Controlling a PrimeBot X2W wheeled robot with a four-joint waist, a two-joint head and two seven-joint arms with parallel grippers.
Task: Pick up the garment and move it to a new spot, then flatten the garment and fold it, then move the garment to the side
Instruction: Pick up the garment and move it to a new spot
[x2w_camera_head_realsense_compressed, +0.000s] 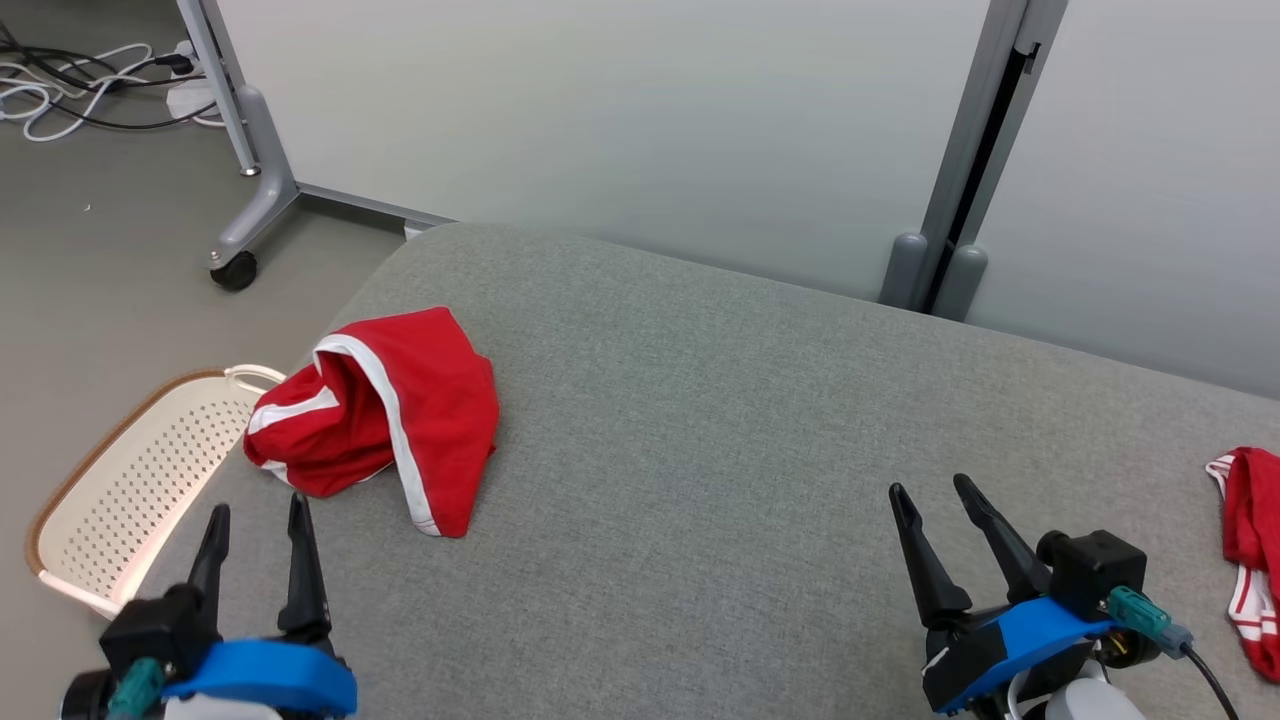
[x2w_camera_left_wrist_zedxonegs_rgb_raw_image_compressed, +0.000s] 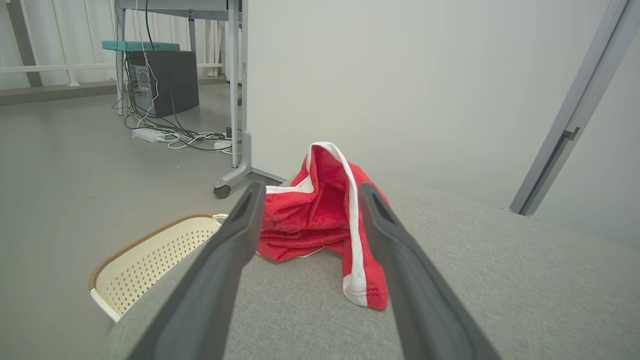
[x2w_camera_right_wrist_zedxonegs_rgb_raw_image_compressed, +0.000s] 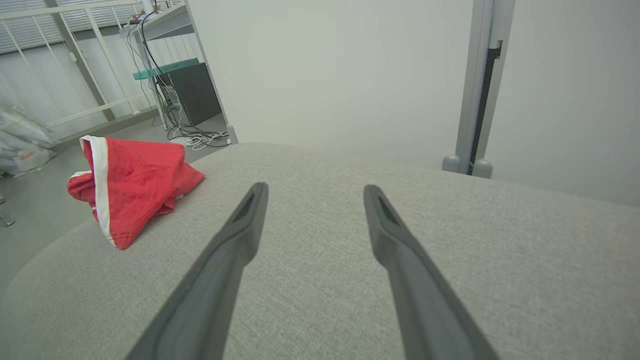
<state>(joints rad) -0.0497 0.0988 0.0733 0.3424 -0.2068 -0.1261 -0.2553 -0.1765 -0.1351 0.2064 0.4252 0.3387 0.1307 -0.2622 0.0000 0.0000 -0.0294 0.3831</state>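
A crumpled red garment (x2w_camera_head_realsense_compressed: 385, 415) with white trim lies near the left edge of the grey padded table (x2w_camera_head_realsense_compressed: 720, 440). My left gripper (x2w_camera_head_realsense_compressed: 258, 510) stands open just short of it at the lower left, nothing between its fingers. From the left wrist, the garment (x2w_camera_left_wrist_zedxonegs_rgb_raw_image_compressed: 320, 215) sits a little beyond the spread fingertips. My right gripper (x2w_camera_head_realsense_compressed: 932, 490) is open over bare table at the lower right, far from the garment. In the right wrist view the garment (x2w_camera_right_wrist_zedxonegs_rgb_raw_image_compressed: 132, 187) lies off to the left of that gripper (x2w_camera_right_wrist_zedxonegs_rgb_raw_image_compressed: 312, 190).
A cream perforated basket (x2w_camera_head_realsense_compressed: 130, 480) stands on the floor beside the table's left edge. Another red and white cloth (x2w_camera_head_realsense_compressed: 1250, 545) lies at the table's right edge. Pale partition panels on wheeled legs (x2w_camera_head_realsense_compressed: 245, 180) stand behind the table, with cables (x2w_camera_head_realsense_compressed: 70, 85) on the floor.
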